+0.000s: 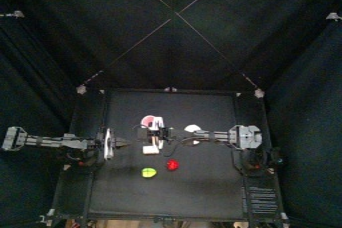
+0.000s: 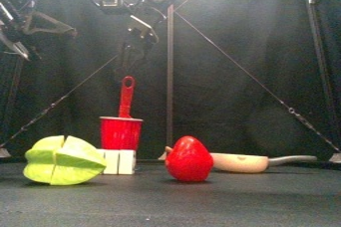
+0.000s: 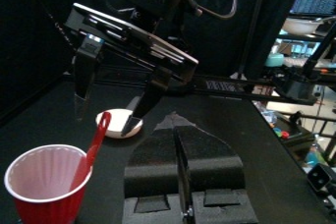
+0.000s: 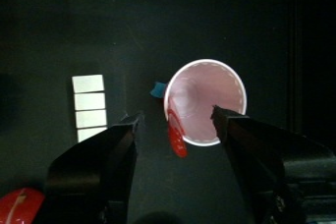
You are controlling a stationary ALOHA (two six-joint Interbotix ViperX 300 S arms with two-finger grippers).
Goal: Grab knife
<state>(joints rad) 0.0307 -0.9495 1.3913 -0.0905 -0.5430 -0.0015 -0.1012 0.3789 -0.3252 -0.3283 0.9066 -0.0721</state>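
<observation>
Our right pincer [image 4: 174, 120] hangs wide open over the red cup [image 4: 207, 100]. The small pan seems to lie flat on the counter [image 2: 253, 203], lengthwise crosswise, rightward beyond the red fruit [image 2: 188, 159], nearer this arm.

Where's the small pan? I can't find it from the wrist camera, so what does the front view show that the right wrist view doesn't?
Only the front view shows the small pan, lying flat to the right of the red round piece, and the green piece. Only the right wrist view looks down into the red cup, showing its pale inside between the open jaws of the right gripper. Both show the cup, the red utensil in it, the white block and the red round piece.
</observation>
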